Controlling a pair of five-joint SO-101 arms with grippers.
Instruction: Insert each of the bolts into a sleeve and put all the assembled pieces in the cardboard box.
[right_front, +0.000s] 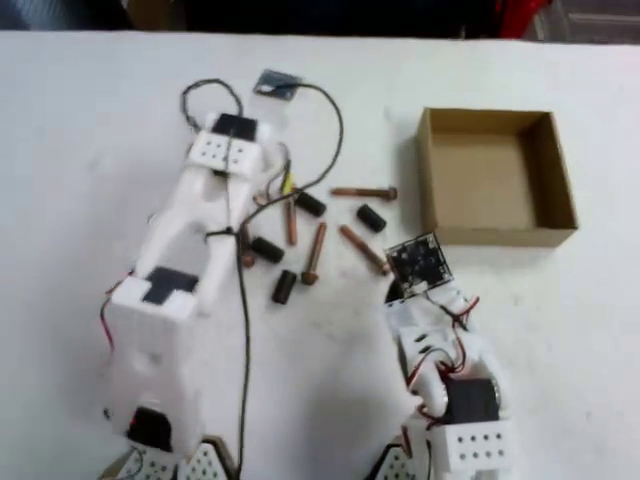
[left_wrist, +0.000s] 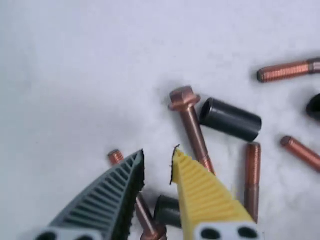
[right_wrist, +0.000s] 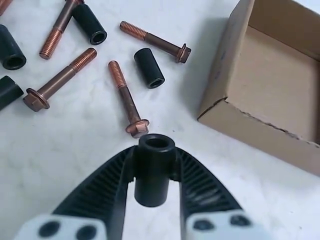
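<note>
- The right gripper (right_wrist: 154, 152) pinches a black sleeve (right_wrist: 151, 182) between its fingers, near the cardboard box (right_wrist: 240, 125).
- The left gripper (left_wrist: 158, 162) has its fingers spread, with nothing between them. A copper bolt (left_wrist: 192, 127) lies just beside the yellow finger (left_wrist: 200, 195).
- In the high view, loose bolts (right_front: 316, 250) and loose sleeves (right_front: 285, 287) lie mid-frame, with the box at the upper right.

Left wrist view: covered bolt (left_wrist: 115, 156), mid-shaft under grey finger (left_wrist: 112, 197) of left end effector (left_wrist: 157, 161); low sleeve (left_wrist: 166, 211), partly behind yellow finger (left_wrist: 205, 197); cropped bolt (left_wrist: 285, 70) and cropped sleeve (left_wrist: 315, 106), cut by picture edge.

Right wrist view: cardboard box (right_wrist: 227, 75), far walls cut off; held sleeve (right_wrist: 151, 187), flanks covered by right end effector (right_wrist: 153, 152) fingers; edge sleeve (right_wrist: 6, 92), half out of frame.
</note>
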